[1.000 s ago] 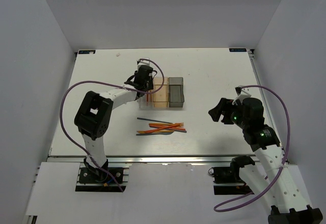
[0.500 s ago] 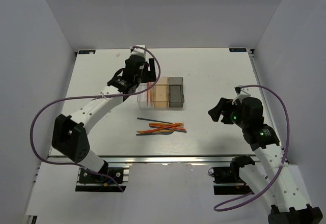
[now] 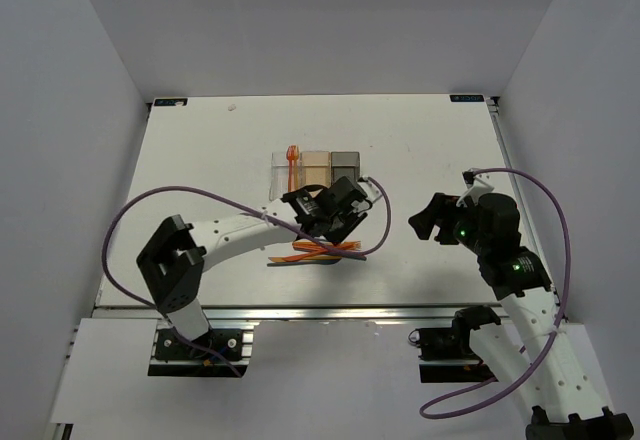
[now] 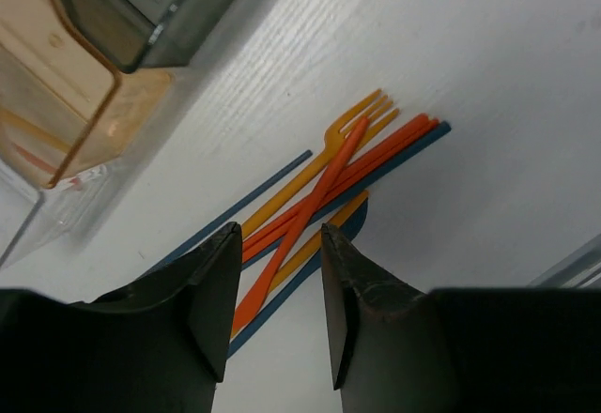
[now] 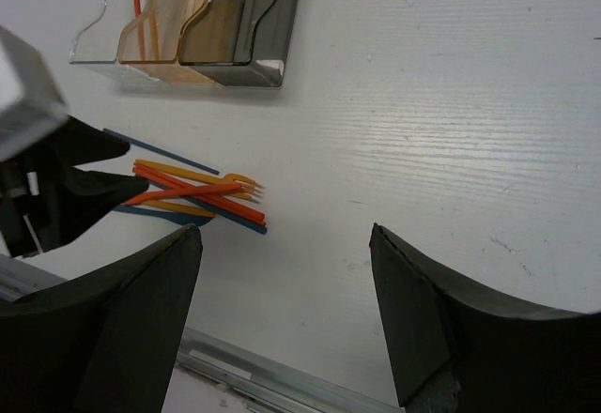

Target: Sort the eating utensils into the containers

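The utensils (image 3: 316, 252) lie in a small crossed pile near the table's front: orange forks and sticks with a few dark blue ones. My left gripper (image 3: 328, 232) hovers just above the pile, open and empty. In the left wrist view the pile (image 4: 324, 183) lies just beyond the gripper (image 4: 277, 277). The clear bin (image 3: 288, 168), tan bin (image 3: 316, 168) and dark bin (image 3: 346, 166) stand in a row behind. Two orange utensils stand in the clear bin. My right gripper (image 3: 421, 222) is wide open and empty, off to the right of the pile (image 5: 199, 193).
The table's metal front rail (image 5: 272, 375) runs close below the pile. The purple cable (image 3: 375, 222) of the left arm loops beside the pile. White walls close in the table on the left, back and right.
My left arm has swung from the clear bin at the back down to the pile. Two orange utensils now show standing in the clear bin. The right arm has not moved.
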### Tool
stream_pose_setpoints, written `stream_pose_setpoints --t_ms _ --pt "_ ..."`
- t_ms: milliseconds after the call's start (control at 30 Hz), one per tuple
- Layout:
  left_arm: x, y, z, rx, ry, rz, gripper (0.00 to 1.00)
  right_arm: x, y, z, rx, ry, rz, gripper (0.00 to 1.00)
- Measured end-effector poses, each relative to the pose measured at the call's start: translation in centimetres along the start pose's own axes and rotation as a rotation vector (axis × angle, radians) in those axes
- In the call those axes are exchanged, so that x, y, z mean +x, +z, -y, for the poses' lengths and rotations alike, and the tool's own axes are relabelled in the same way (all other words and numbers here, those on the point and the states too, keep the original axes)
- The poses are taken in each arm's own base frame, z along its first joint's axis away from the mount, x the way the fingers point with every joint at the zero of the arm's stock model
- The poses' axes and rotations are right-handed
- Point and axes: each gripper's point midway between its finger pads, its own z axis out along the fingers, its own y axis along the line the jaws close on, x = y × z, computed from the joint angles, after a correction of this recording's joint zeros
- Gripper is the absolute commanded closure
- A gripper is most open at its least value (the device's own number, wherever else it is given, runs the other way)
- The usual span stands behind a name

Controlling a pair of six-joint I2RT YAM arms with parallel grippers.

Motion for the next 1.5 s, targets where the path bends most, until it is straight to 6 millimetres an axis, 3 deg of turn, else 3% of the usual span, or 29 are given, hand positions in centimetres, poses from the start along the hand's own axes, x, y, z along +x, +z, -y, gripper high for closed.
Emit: stream_pose_setpoints --t_ms 233,367,900,1500 --pt "3.8 3.8 1.1 0.047 0.1 -0.147 0.48 -0.2 -0.3 -0.2 -0.006 -0.005 0.016 0.23" --pt "5.0 4.9 1.3 0.057 0.147 -0.194 0.57 -0.3 -0.4 -0.3 -0.013 -0.008 0.023 0.22" --pt "5.2 5.8 -1.3 0.122 0.101 -0.202 0.71 -0.5 -0.6 -0.6 -0.023 -0.014 0.032 0.22" --pt "7.2 7.6 -0.8 0.164 0.096 -0.266 0.67 -0.6 -0.9 -0.7 -0.028 -0.017 0.046 0.22"
